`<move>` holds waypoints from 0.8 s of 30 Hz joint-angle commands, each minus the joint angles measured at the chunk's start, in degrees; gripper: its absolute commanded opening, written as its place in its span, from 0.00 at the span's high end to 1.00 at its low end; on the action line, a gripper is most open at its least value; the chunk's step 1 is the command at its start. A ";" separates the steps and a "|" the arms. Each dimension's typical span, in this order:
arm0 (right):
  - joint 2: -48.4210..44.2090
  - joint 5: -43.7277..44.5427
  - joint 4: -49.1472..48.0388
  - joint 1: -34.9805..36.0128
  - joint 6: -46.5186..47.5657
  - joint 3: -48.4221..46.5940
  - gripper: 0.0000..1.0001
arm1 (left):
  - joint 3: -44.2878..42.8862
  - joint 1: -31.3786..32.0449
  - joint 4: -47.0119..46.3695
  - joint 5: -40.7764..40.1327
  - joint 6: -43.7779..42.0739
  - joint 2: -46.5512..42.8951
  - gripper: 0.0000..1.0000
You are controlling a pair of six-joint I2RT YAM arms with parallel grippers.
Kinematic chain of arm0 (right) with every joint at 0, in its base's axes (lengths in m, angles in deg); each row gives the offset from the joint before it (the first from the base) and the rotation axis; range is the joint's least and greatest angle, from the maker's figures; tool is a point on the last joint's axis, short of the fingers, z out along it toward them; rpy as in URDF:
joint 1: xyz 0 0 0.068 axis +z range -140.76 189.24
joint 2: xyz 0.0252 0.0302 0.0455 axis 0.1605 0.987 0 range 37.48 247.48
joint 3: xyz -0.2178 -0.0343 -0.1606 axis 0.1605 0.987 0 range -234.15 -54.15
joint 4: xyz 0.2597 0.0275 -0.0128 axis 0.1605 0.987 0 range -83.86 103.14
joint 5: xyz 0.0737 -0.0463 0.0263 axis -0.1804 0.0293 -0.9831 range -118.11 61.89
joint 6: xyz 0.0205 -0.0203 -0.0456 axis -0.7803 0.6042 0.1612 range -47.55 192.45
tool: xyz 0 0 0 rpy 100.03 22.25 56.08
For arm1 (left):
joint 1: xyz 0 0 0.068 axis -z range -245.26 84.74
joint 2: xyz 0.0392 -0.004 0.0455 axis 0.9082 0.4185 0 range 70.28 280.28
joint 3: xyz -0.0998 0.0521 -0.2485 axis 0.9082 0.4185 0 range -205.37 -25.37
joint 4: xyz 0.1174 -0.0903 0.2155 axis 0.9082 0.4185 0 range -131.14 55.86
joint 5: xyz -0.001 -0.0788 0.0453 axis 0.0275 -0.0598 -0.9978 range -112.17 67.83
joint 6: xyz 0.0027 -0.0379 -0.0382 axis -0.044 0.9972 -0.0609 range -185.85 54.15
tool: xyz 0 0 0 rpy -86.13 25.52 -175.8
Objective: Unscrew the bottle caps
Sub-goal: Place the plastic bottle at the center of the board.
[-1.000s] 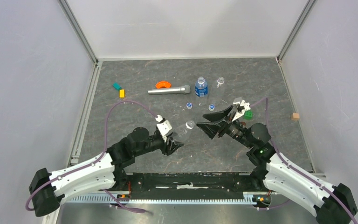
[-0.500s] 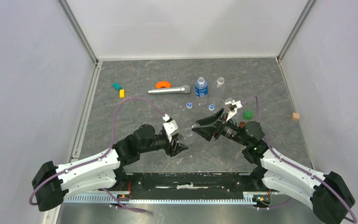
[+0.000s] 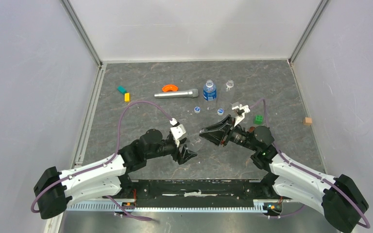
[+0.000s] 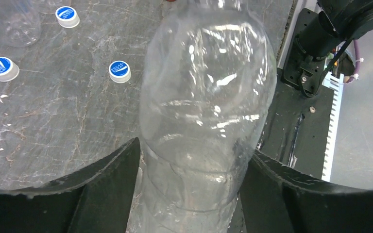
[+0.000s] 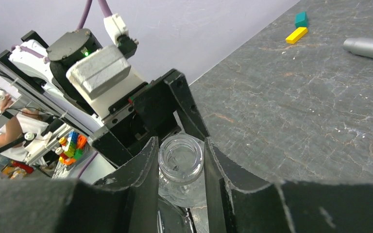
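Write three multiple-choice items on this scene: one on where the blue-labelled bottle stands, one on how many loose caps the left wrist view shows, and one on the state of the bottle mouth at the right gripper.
1. Where is the blue-labelled bottle?
A) held in a gripper
B) upright beside the silver cylinder
C) lying at the near edge

2. How many loose caps show in the left wrist view?
A) one
B) two
C) three

3. The mouth of the clear bottle in the right gripper is:
A) open, with no cap
B) capped in blue
C) covered by a finger

Key:
1. B, it stands just past the cylinder's rounded end.
2. C, three blue-topped caps lie apart from one another.
3. A, the right wrist view looks straight into the bare neck.
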 commanded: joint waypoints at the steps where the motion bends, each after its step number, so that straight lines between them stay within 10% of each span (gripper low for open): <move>1: 0.64 -1.41 -0.16 0.46 2.62 0.11 0.93 | -2.61 0.06 -3.39 -2.02 1.49 -0.33 0.22; 6: -0.05 0.35 2.89 0.60 4.78 -0.25 1.00 | -2.65 0.01 -1.96 -3.40 1.83 -0.90 0.00; 24: 3.97 22.35 26.88 3.73 26.13 -14.02 1.00 | 0.52 -0.02 6.94 -33.01 5.49 -14.38 0.00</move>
